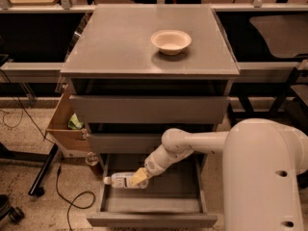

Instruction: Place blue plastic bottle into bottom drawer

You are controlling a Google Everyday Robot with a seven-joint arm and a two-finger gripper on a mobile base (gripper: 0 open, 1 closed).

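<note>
The blue plastic bottle lies on its side with its cap to the left, over the left part of the open bottom drawer. My gripper is shut on the bottle's right end. My white arm reaches down and left from the lower right. The drawer is pulled out towards me, below two shut grey drawers. I cannot tell whether the bottle rests on the drawer floor or hangs just above it.
A white bowl stands on the grey cabinet top. An open cardboard box stands to the left of the cabinet. Cables and a black stand leg lie on the floor at the left.
</note>
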